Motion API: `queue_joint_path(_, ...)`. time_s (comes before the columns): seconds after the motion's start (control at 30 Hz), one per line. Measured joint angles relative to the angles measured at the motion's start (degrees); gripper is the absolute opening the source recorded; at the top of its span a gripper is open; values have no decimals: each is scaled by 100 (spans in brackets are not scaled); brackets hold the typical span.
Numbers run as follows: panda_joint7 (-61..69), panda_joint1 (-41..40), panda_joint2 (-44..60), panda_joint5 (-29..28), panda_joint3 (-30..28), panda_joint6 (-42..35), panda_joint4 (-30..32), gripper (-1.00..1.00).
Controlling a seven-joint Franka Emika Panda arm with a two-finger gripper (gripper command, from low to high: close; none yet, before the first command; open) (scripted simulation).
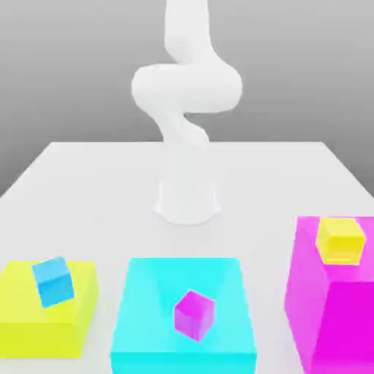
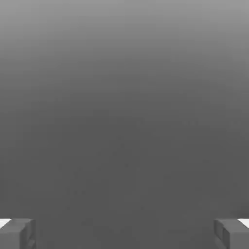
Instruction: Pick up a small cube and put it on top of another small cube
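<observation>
The small yellow cube (image 1: 340, 240) sits on top of the tall magenta block (image 1: 321, 307) at the exterior view's right. My arm (image 1: 185, 88) rises from its base at the middle of the table and runs up past the frame's edge. In the hand view my gripper (image 2: 124, 234) is open: its two grey fingertips (image 2: 17, 233) stand far apart with nothing between them, against a plain grey background.
A small blue cube (image 1: 54, 280) rests on the flat yellow block (image 1: 22, 314) at the exterior view's left. A small magenta cube (image 1: 194, 315) lies on the cyan block (image 1: 146, 314) in the middle front. The white table (image 1: 88, 190) stretches behind them.
</observation>
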State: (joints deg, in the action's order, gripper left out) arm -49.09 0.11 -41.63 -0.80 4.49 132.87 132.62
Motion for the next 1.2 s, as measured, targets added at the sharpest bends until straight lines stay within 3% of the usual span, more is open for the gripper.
queue_joint_path(0.3, -1718, 190, 1743, -746, 2302, 369, 295, 0)
queue_joint_path(0.6, -3855, 674, 3678, -2066, 4238, 745, 617, 0)
queue_joint_path(0.87, -5074, 365, 5274, -2095, 3606, 2453, 1745, 0)
queue_joint_path(1.13, -6439, 1610, 6413, -3700, 1962, 3274, 1505, 0)
queue_joint_path(1.17, -6537, 1751, 6506, -3827, 1795, 3338, 1472, -100)
queue_joint_path(1.2, -6537, 1751, 6506, -3827, 1795, 3338, 1472, -100)
